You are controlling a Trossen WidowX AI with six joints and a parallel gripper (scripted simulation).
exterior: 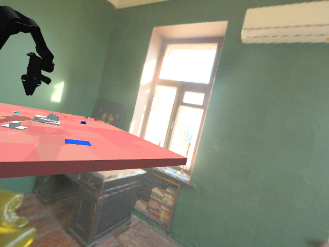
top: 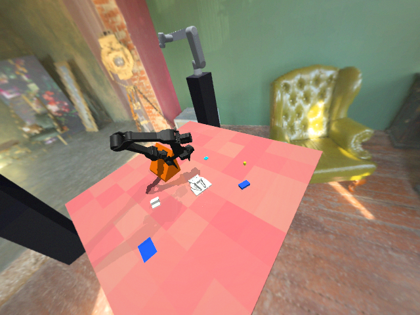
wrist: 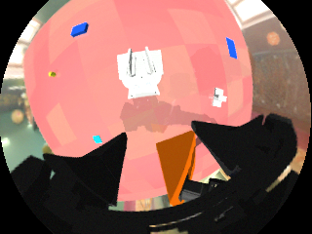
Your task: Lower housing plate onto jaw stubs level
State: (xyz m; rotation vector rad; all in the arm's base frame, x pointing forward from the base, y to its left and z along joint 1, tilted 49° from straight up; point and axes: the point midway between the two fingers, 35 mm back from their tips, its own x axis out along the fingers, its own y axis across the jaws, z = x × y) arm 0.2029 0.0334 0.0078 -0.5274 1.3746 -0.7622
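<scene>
A white assembly (top: 194, 190) (exterior: 50, 122) (wrist: 144, 79) lies flat on the table, with two thin grey upright jaws (wrist: 131, 64) standing side by side. A smaller separate white piece (top: 155, 202) (exterior: 15, 124) (wrist: 217, 97) lies apart from it, a flat plate with a raised block. I cannot tell for certain which white part is the housing plate. My gripper (exterior: 29, 93) (wrist: 160, 130) is open and empty, high above the table and on the orange block's side of the white assembly. The jaws' pins are too small to make out.
An orange block (top: 165, 169) (wrist: 173, 158) stands by the arm's base. A blue block (top: 244, 184) (exterior: 83, 122) (wrist: 79, 29), a flat blue square (top: 147, 249) (exterior: 77, 142) (wrist: 231, 48), a yellow piece (top: 244, 163) (wrist: 52, 74) and a cyan piece (top: 205, 158) (wrist: 97, 139) lie on the table.
</scene>
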